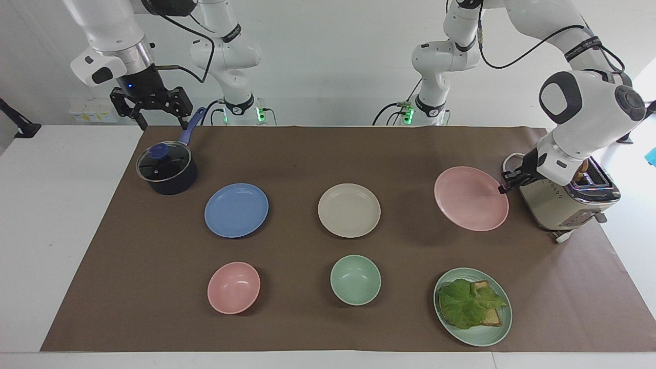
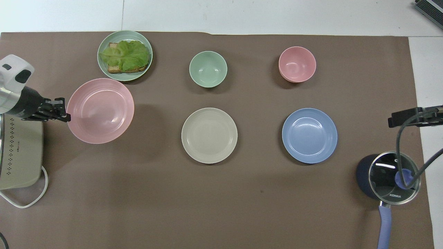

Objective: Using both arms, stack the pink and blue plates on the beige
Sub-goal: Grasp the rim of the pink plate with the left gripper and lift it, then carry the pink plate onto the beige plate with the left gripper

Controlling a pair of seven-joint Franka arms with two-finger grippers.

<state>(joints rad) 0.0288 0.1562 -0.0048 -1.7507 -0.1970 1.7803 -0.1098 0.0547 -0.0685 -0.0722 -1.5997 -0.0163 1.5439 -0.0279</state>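
At the left arm's end of the counter (image 1: 328,154), we find the left claw (image 1: 504,185) clenched on the rim of the pink plate (image 1: 470,198), which hangs tilted above the brown mat, clear of the surface. We judge the first transfer to be in hand: the plate is lifted but not yet carried.

The beige plate (image 1: 349,210) lies flat at mid-counter, bare, well apart from the held plate. The next move, in our judgement, calls for a level carry toward the right arm's end until the pink plate is centred over the beige one, then a lowering and release.

Just beside the left claw stands the toaster (image 1: 569,202) with its cord, so room is tight there. The green plate with lettuce and toast (image 1: 472,306) lies farther from the robots than the held plate, off the carry line. The mat between pink and beige is open.

The blue plate (image 1: 236,210) rests untouched toward the right arm's end. The right claw (image 1: 151,108) waits released, high up past the saucepan's rim, opposite the handle (image 1: 191,126), with the saucepan (image 1: 167,169) near the blue plate.
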